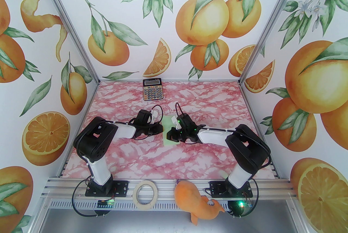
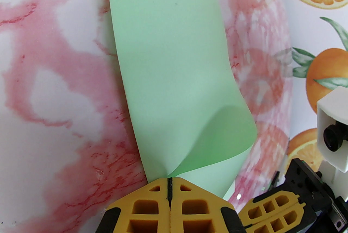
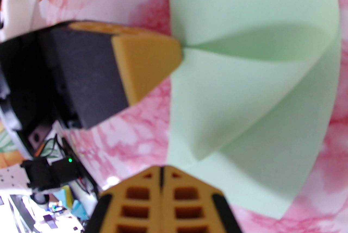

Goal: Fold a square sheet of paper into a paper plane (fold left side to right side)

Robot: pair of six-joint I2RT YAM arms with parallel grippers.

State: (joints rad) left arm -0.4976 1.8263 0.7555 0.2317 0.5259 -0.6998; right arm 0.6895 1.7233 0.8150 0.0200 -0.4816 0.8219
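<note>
Pink marble table (image 1: pixel 130 150): left arm (image 1: pixel 119 128) reaches in low from 9 o'clock, right arm (image 1: pixel 214 135) from 3 o'clock. The square sheet of paper (image 1: pixel 167 122) lies at centre, loosely doubled, long axis 12-to-6. Left gripper (image 2: pixel 170 181) is closed, pinching the 9 o'clock edge; right gripper (image 3: pixel 161 170) is closed near the 6 o'clock end, hold unclear.

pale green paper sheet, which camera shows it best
Left wrist view: the pale green square paper sheet shows almost whole and sharp, curled over, its edge pinched in the left gripper. The right wrist view has it blurred and cropped; the top view catches slivers between the arms.
</note>
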